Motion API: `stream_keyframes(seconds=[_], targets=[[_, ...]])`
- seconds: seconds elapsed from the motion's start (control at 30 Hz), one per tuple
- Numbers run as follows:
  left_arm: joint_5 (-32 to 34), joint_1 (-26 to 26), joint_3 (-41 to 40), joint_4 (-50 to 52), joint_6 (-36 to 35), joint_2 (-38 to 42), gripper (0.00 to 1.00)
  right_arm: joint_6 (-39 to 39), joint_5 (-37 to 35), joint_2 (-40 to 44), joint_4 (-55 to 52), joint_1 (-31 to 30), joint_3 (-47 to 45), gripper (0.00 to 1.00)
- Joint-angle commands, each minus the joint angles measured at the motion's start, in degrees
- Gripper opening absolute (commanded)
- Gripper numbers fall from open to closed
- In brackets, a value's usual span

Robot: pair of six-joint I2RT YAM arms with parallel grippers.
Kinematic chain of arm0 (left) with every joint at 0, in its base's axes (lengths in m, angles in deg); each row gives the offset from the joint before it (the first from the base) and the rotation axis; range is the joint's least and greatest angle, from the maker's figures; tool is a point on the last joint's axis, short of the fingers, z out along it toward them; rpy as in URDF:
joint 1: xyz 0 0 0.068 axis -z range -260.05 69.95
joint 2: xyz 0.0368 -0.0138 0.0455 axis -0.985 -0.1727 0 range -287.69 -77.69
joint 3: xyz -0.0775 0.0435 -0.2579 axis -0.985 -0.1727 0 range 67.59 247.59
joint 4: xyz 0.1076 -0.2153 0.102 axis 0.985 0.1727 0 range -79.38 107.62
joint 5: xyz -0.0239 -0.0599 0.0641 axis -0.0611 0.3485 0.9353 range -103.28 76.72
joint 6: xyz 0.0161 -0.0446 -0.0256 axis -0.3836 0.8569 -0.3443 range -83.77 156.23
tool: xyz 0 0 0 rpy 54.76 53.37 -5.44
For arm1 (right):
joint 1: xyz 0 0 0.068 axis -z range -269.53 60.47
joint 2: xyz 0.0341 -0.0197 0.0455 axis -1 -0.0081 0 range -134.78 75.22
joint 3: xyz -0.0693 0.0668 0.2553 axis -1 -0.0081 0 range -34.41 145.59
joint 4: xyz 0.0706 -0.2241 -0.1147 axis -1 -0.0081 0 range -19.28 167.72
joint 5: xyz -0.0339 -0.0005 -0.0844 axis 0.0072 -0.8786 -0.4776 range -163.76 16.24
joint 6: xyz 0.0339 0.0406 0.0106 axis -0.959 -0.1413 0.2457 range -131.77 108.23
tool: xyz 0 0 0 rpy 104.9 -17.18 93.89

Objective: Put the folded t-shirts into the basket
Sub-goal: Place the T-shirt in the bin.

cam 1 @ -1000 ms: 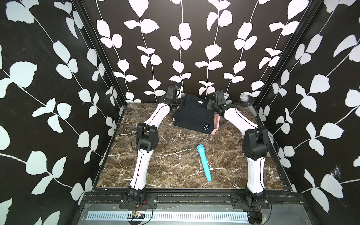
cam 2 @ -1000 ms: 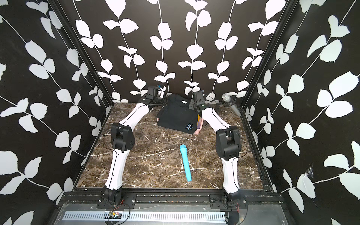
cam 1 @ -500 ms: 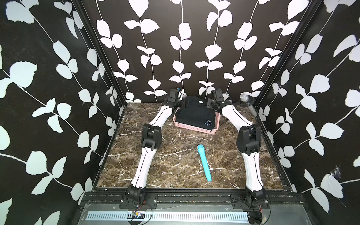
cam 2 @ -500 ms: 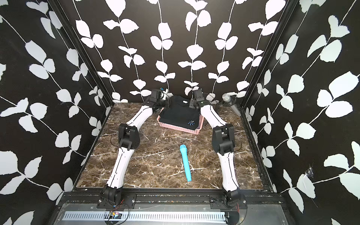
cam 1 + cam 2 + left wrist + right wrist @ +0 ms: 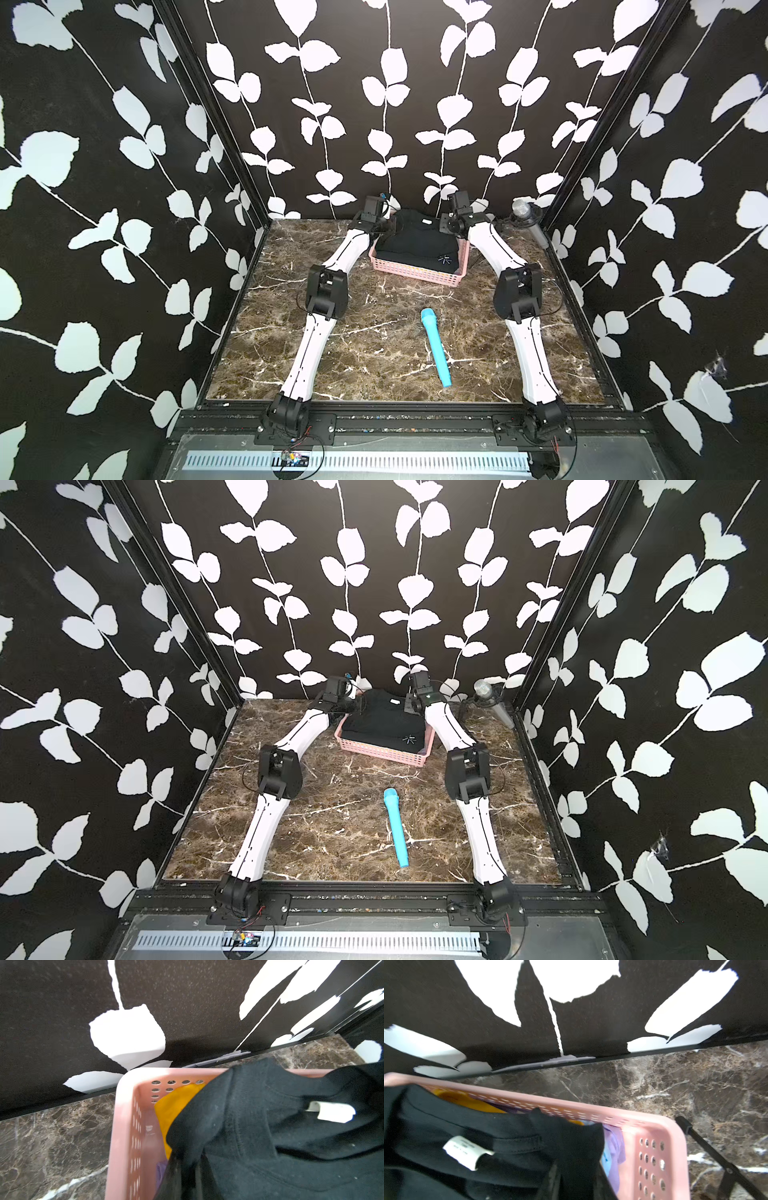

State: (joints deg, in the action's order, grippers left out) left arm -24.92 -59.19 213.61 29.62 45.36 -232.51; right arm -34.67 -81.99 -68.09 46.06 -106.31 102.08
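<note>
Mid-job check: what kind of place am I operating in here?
Probably a robot data-collection booth: leaf-print walls enclosing a marble-look tabletop, with the left arm and right arm bolted to a front rail.

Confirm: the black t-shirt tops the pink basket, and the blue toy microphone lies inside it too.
No: the blue toy microphone lies on the marble table, outside the pink basket, as both top views show. The black t-shirt does top it.

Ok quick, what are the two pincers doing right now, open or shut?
Left pincer: shut, pinching the black t-shirt.
Right pincer: cannot tell; its tips do not show clearly.
</note>
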Motion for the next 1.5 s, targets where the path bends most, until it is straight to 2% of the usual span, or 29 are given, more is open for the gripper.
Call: stream_keyframes(seconds=[0.0, 0.13, 0.33, 0.4, 0.53, 0.73, 1.0, 1.27, 1.47], targets=[[3.6, -0.5, 1.4, 1.4, -1.5, 0.2, 0.09, 1.4, -3.1, 0.5, -2.6, 1.5, 1.5, 0.32], [5.1, -0.6, 1.3, 2.4, -2.1, 1.8, 0.26, 3.4, -5.4, 2.9, -4.3, 2.1, 1.1, 0.39], [6.8, -0.5, 0.7, 4.6, -2.7, 5.6, 0.41, 5.5, -6.6, 7.6, -5.3, 2.1, -1.1, 0.58], [6.9, -0.5, -0.7, 5.0, -2.7, 7.4, 0.45, 5.7, -5.3, 9.3, -4.8, 2.1, -2.6, 0.62], [6.1, 0.2, -4.6, 5.1, -3.3, 11.3, 0.51, 5.8, 1.7, 13.5, -0.2, 1.9, -8.8, 0.66], [5.0, 2.4, -8.7, 5.7, -5.1, 14.0, 0.55, 5.8, 8.4, 16.1, 4.8, 1.3, -15.2, 0.68], [3.5, 4.1, -11.8, 4.8, -6.2, 14.3, 0.56, 5.6, 13.6, 13.3, 6.2, 1.6, -13.8, 0.69], [3.4, 4.3, -8.3, 6.0, -6.9, 8.7, 0.55, 3.2, 20.4, 4.8, 4.7, 2.2, -6.7, 0.59], [7.9, 4.2, -6.1, 10.9, -7.6, 5.9, 0.55, 2.1, 17.7, -1.9, -0.4, 2.3, 0.4, 0.55]])
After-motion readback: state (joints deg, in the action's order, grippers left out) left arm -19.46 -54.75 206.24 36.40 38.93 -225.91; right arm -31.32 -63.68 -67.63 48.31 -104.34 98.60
